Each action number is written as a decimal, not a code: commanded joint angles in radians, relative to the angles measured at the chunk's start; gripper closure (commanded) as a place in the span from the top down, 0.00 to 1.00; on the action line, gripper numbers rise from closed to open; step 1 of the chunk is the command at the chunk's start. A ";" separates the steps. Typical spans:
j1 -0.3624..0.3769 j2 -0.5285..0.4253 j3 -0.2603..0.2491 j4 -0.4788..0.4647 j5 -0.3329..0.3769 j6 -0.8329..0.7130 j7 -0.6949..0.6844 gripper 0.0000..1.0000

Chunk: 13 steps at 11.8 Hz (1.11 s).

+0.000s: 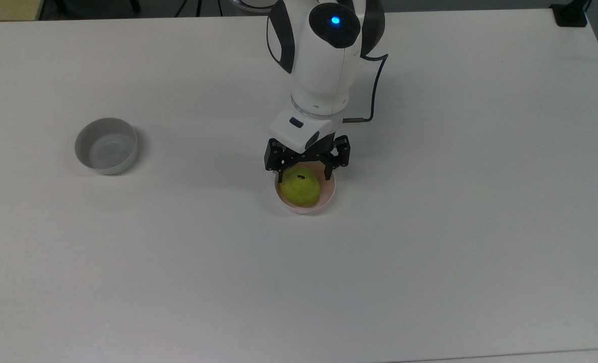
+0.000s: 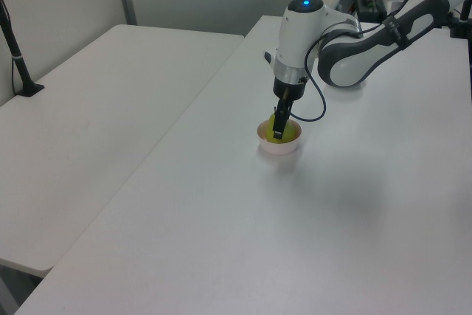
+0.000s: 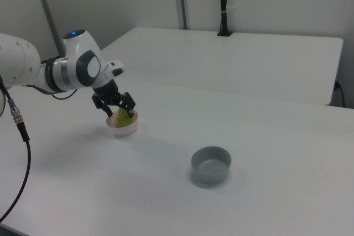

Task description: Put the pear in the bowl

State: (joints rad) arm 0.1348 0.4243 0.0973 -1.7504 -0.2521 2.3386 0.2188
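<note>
Yellow-green pear sits inside the pink bowl near the desk's middle, the pincer spread and released around it; advise a straight vertical lift, fingers clear of the rim.

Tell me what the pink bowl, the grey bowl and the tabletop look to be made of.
Pink bowl: probably plastic, though glazed ceramic is possible; smooth, plain, thin wall of even pale colour. Grey bowl: likely the same, with a soft sheen on its inner floor. Tabletop: seemingly white laminate, matte and flat, showing only diffuse shadows.
</note>
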 commanded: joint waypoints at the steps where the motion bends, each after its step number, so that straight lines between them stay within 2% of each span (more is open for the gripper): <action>1: 0.003 -0.009 -0.005 -0.011 -0.022 0.027 0.025 1.00; 4: 0.002 -0.030 -0.005 0.023 -0.018 -0.016 0.024 1.00; 8: 0.000 -0.079 -0.007 0.158 0.007 -0.247 0.024 1.00; 10: -0.024 -0.125 -0.011 0.193 0.014 -0.367 0.010 1.00; 12: -0.049 -0.197 -0.027 0.193 0.043 -0.465 -0.068 1.00; 13: -0.082 -0.241 -0.030 0.193 0.086 -0.520 -0.137 1.00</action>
State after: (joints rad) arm 0.0922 0.2839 0.0874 -1.5427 -0.2417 1.9310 0.2006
